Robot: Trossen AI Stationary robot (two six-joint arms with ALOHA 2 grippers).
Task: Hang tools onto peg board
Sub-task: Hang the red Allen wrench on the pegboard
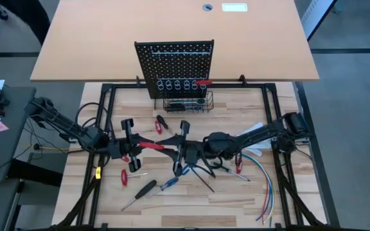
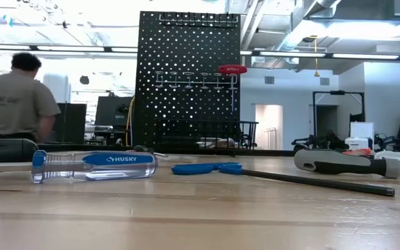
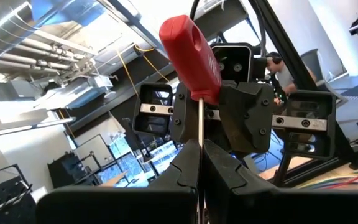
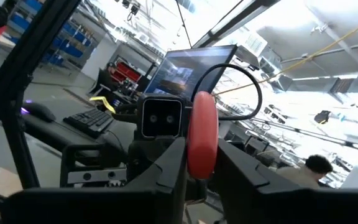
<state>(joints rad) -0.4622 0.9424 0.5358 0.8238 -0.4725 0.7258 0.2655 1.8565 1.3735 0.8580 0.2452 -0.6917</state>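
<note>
Above the table's middle, a red-handled screwdriver (image 1: 150, 145) is held in the air between my two grippers. My left gripper (image 1: 133, 146) is shut on its metal shaft. My right gripper (image 1: 180, 147) comes from the opposite side and is partly open around the red handle (image 4: 202, 134). The black peg board (image 1: 174, 64) stands upright at the table's far side. Another red-handled tool (image 2: 232, 69) hangs in its row of rings, and the wire basket (image 1: 187, 102) sits at its base. More tools lie flat on the table. My left gripper pinches the bare metal shaft (image 3: 201, 134) between its two fingertips (image 3: 182, 165). The shaft runs on forward from the fingers, and the handle is at the far end. The screwdriver is clear of the table and tilts slightly upward. My right gripper has one finger (image 4: 169, 165) on each side of the red handle's lower part (image 4: 202, 163). It comes at the handle from the table's right, facing my left gripper. The handle stands between the fingers, lifted clear.
On the table lie a clear and blue screwdriver (image 2: 92, 165), a blue-handled tool (image 2: 207, 168), a grey-handled one (image 2: 339, 162), a black screwdriver (image 1: 143, 190) and a small red-handled tool (image 1: 128, 174). Coloured wires (image 1: 265, 186) lie at the near right. A person (image 2: 16, 97) stands in the room behind.
</note>
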